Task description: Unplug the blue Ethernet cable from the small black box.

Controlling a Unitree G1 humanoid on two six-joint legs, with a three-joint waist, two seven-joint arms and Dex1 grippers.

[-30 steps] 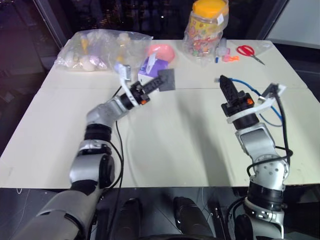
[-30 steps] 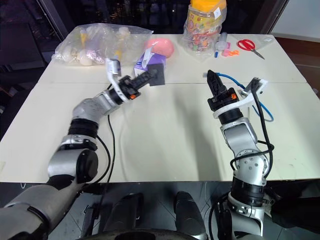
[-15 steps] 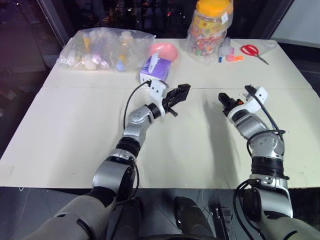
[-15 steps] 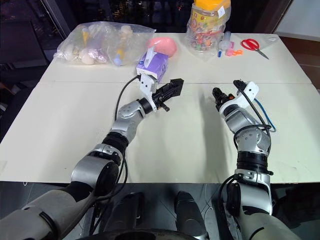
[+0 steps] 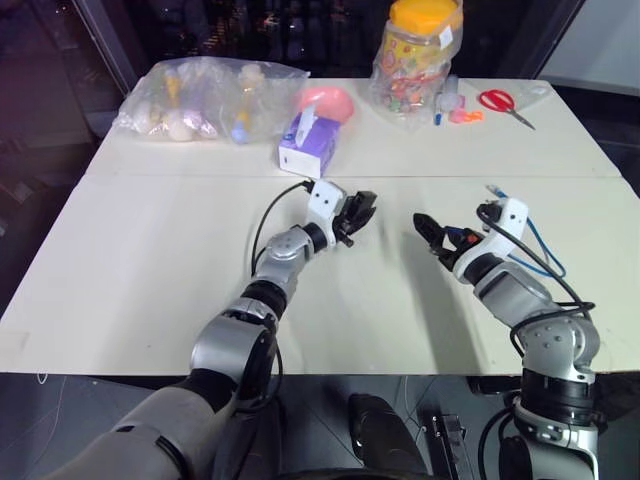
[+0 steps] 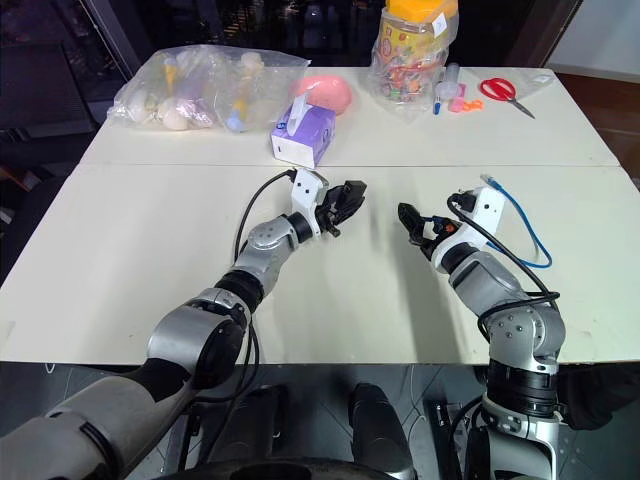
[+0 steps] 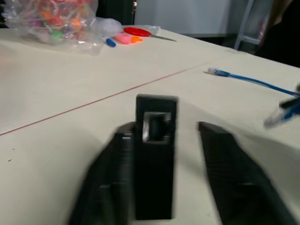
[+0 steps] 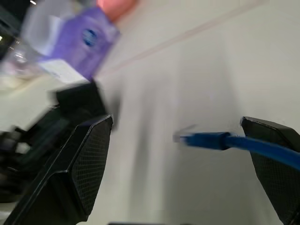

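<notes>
**A staged test room, set up for manipulation trials**

A lab or demonstration room is suggested rather than a home. A wide, plain cream counter (image 5: 150, 260) is seen, made of two surfaces joined along a seam, with dark glazing and metal framing behind its far edge. Unrelated household items are lined up along that far edge: a clear bag of small bottles (image 5: 205, 98) at the far left corner, a purple tissue box (image 5: 310, 145), a pink object (image 5: 328, 100), a yellow-lidded jar of sweets (image 5: 415, 55), and red scissors (image 5: 502, 102) toward the far right corner.
</notes>
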